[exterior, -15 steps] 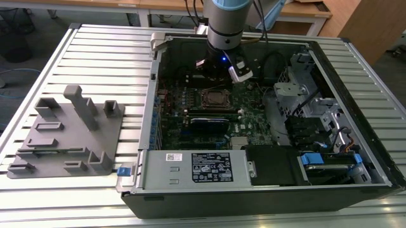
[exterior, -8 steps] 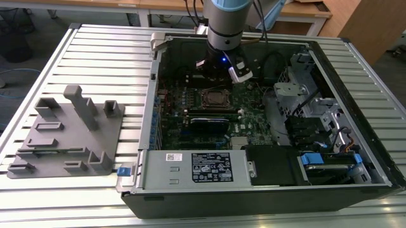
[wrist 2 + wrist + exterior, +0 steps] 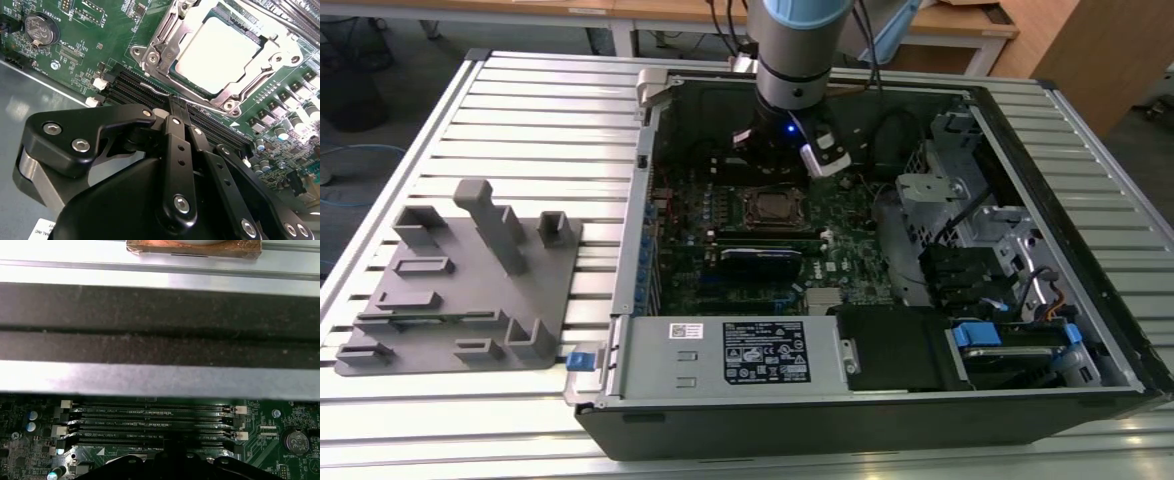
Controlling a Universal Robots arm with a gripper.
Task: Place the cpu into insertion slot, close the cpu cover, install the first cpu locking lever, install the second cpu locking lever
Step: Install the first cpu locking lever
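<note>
The cpu [image 3: 220, 55] sits in the insertion slot [image 3: 155, 52] under the closed cpu cover [image 3: 167, 27]; the gripper [image 3: 176, 111], fingers pressed together, hovers beside it.

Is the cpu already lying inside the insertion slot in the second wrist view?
Yes, the cpu lies flat in the insertion slot, with the cpu cover framing it.

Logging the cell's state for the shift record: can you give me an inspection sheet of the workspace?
Surface: slatted metal table carrying an open computer case.
Job's things: cpu seated in the insertion slot; cpu cover down around it.
Clutter: grey fixture plate at the exterior view's left.
Grippers: gripper shut, empty, beside the memory slots.
Cables: bundles inside the case, exterior view's right.
Surroundings: wooden desks behind.
</note>
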